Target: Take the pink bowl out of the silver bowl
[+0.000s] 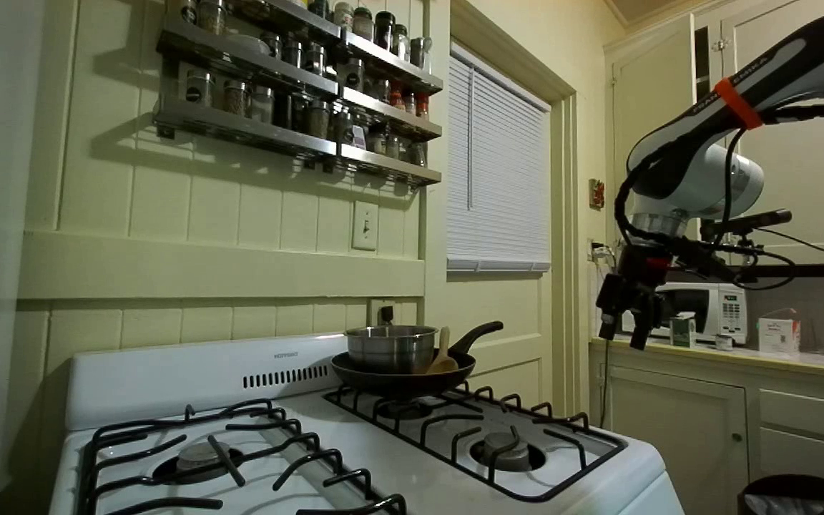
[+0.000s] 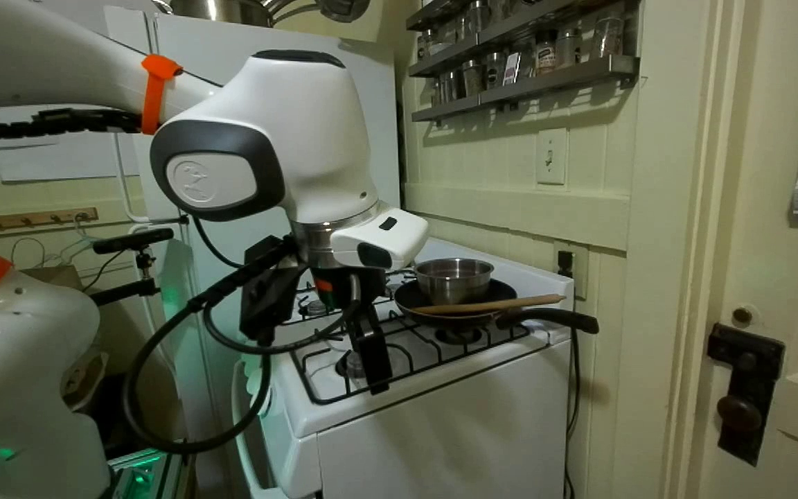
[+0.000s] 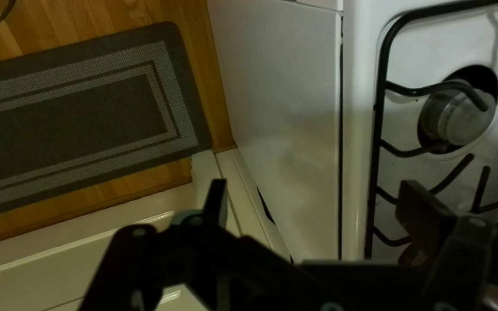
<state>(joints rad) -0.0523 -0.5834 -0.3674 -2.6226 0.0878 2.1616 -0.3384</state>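
the step in hand seems to be the approach: in an exterior view the tool (image 1: 624, 339) hangs at about three o'clock from the silver bowl (image 1: 391, 350), well apart, its jaws standing wide with nothing between them. the pink bowl cannot be clearly made out; it is probably inside the silver bowl. the next move calls for travelling above the silver bowl, then lowering to pinch the pink bowl alone. counted: one tool, one silver bowl, one frying pan (image 1: 398, 387) under it, one wooden spoon (image 1: 443, 365).
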